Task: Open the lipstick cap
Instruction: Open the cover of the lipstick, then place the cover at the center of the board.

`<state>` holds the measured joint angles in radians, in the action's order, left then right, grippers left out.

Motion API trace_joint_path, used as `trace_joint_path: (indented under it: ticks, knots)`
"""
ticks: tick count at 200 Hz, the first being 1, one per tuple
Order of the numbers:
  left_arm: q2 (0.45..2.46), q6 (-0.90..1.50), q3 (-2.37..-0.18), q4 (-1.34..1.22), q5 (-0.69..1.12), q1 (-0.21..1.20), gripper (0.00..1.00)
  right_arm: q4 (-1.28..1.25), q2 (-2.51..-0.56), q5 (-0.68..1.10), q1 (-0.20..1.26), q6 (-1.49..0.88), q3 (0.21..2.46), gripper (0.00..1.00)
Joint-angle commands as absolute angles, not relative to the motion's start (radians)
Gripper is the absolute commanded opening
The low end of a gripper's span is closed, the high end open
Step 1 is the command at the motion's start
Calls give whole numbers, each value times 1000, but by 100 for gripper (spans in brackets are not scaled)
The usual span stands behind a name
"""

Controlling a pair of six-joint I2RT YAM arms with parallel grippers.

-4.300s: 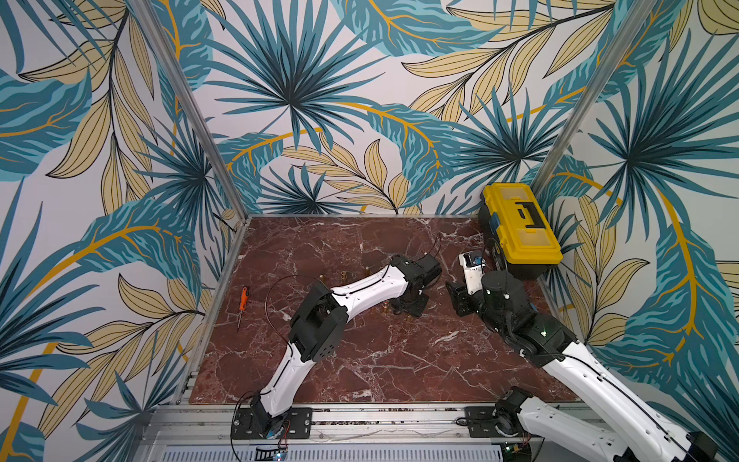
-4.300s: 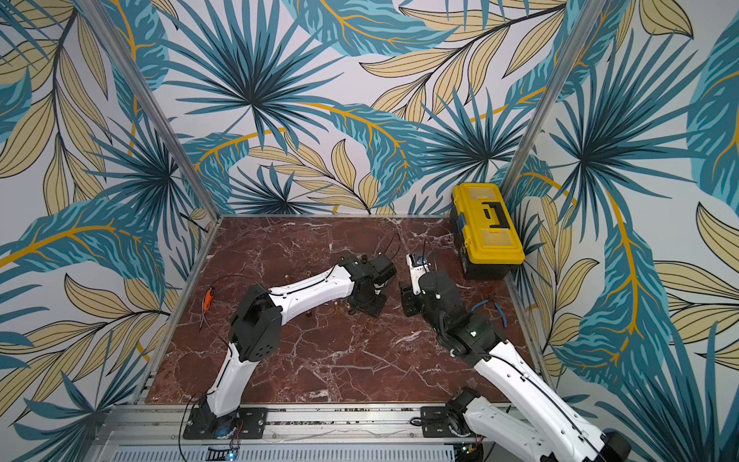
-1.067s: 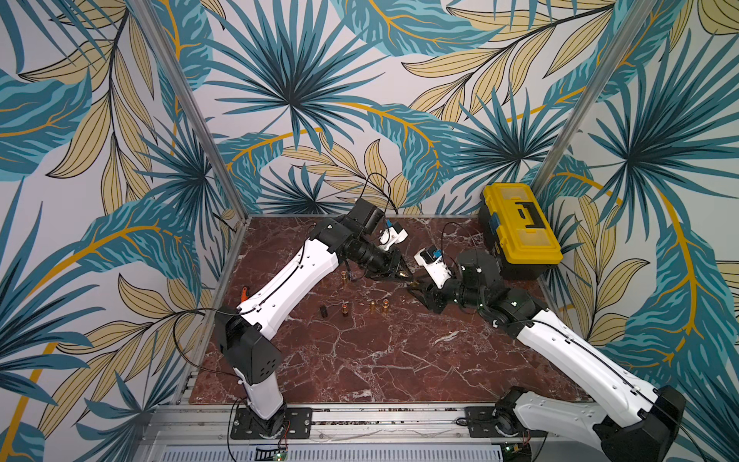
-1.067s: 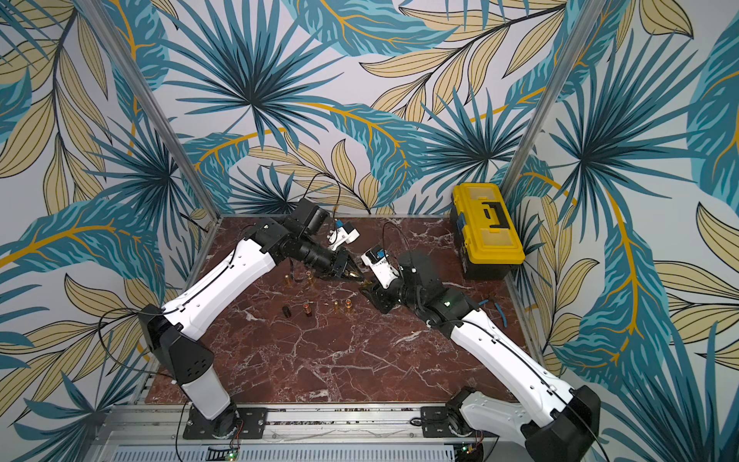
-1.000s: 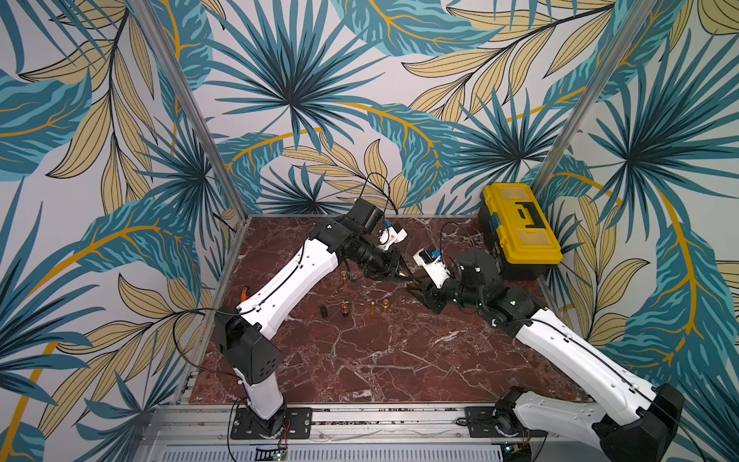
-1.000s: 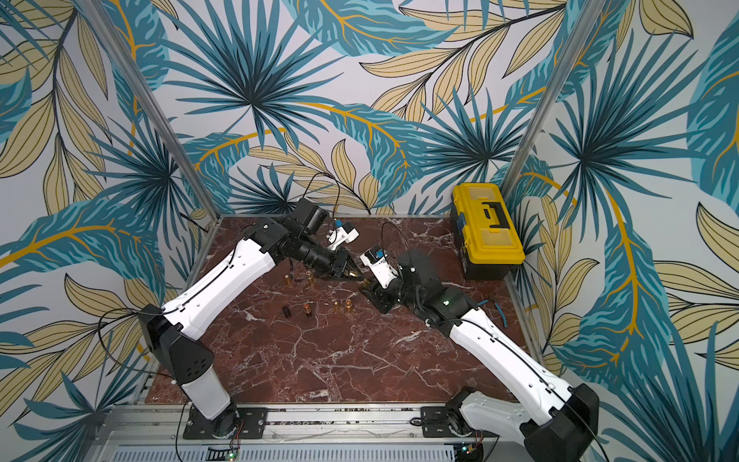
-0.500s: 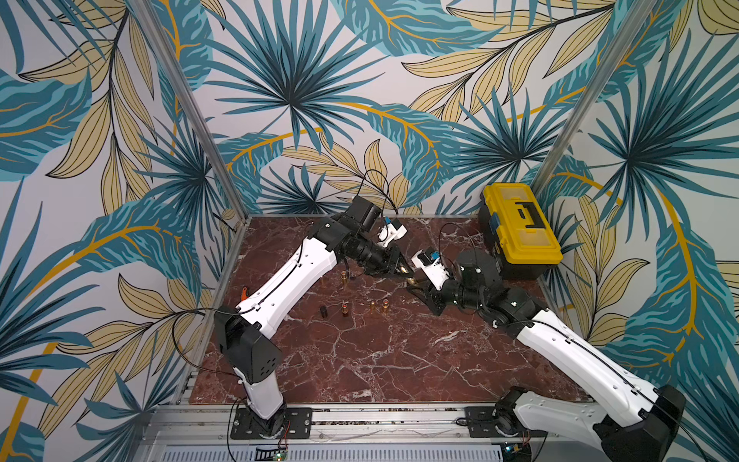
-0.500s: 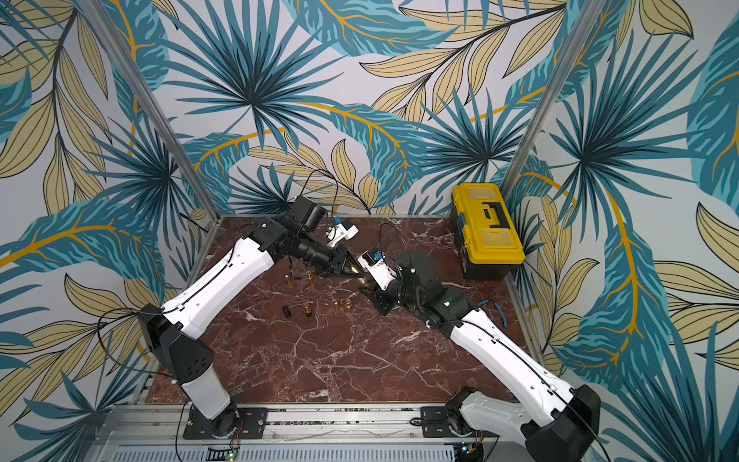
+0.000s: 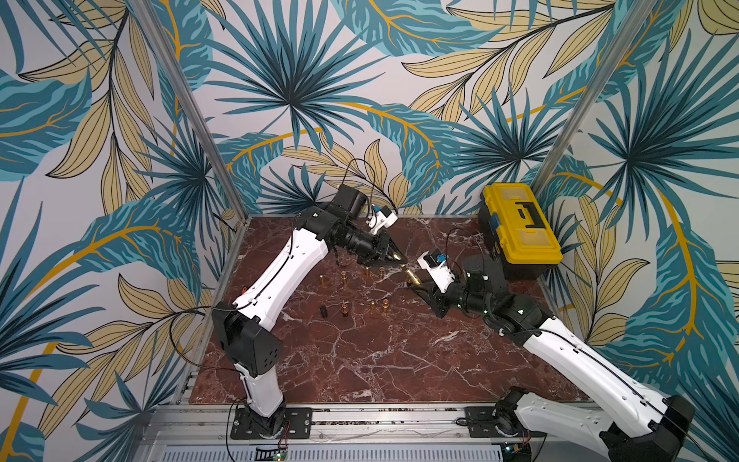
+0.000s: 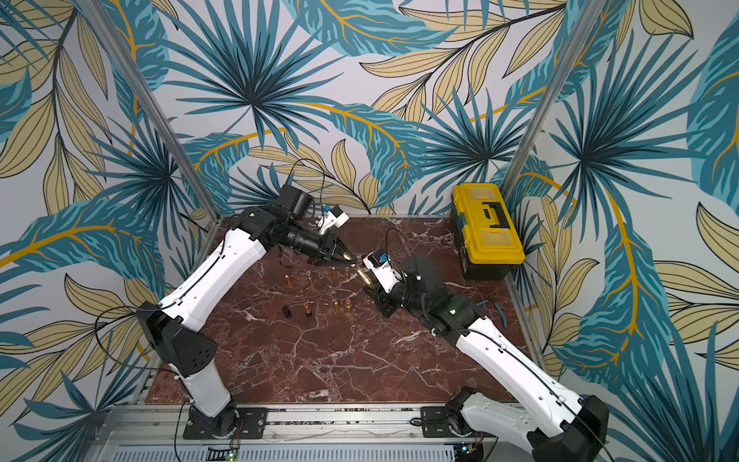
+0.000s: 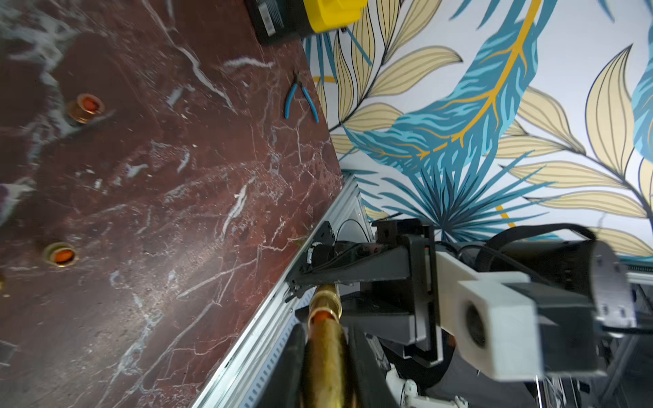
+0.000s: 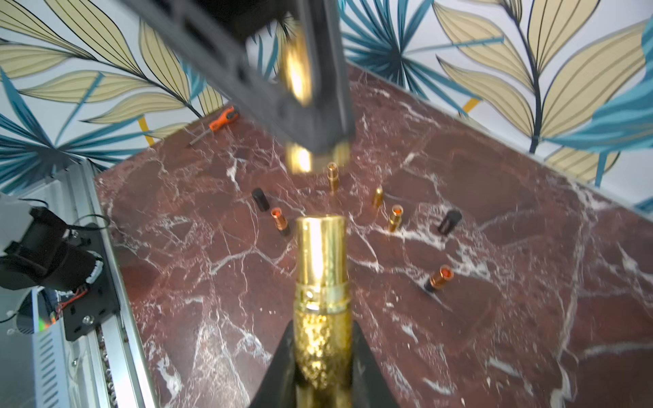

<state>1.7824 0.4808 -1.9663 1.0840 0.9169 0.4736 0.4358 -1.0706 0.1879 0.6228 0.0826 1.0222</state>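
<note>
- Lipstick cap [image 9: 396,256]: I am holding it in my left gripper [image 9: 393,259]; the jaws are pressing tight on its smooth gold barrel
- Lipstick body [image 9: 412,277]: I am holding it in my right gripper [image 9: 418,283]; the jaws are pinching the glittered gold base, and the smooth inner sleeve is sticking out past them
- Separation: the cap is standing clear of the body in both top views; a small gap is showing between them; the two pieces are pointing at each other, end to end, roughly in line
- Position: both pieces are hanging above the marble table [image 9: 360,360], towards its back and middle; from above they are lying just past the right end of the far row of lipsticks
- Table: other gold lipsticks [image 9: 344,308] are standing in two loose rows, several showing orange tips; two short black tubes [image 12: 260,199] are sitting among them
- Surroundings: a yellow toolbox [image 9: 520,232] is sitting in the back right corner; blue pliers [image 11: 300,97] are lying near the right wall; an orange screwdriver [image 12: 219,122] is lying by the left wall
- Limits: my left gripper is showing blurred in the right wrist view
</note>
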Motion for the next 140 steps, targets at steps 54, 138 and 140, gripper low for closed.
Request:
trace_joint_path:
  ticks: [54,138,140]
  knots:
    - [1785,401,-1948,1091,661,466,0,537,-1017,73,647,33,982,5]
    - [2058,351,-2034,1086,98,734,0,445,-720,-277,646,-23,919,6]
    - [2068,351,-2036,1085,89,740,0,444,-715,-282,647,-22,917,6]
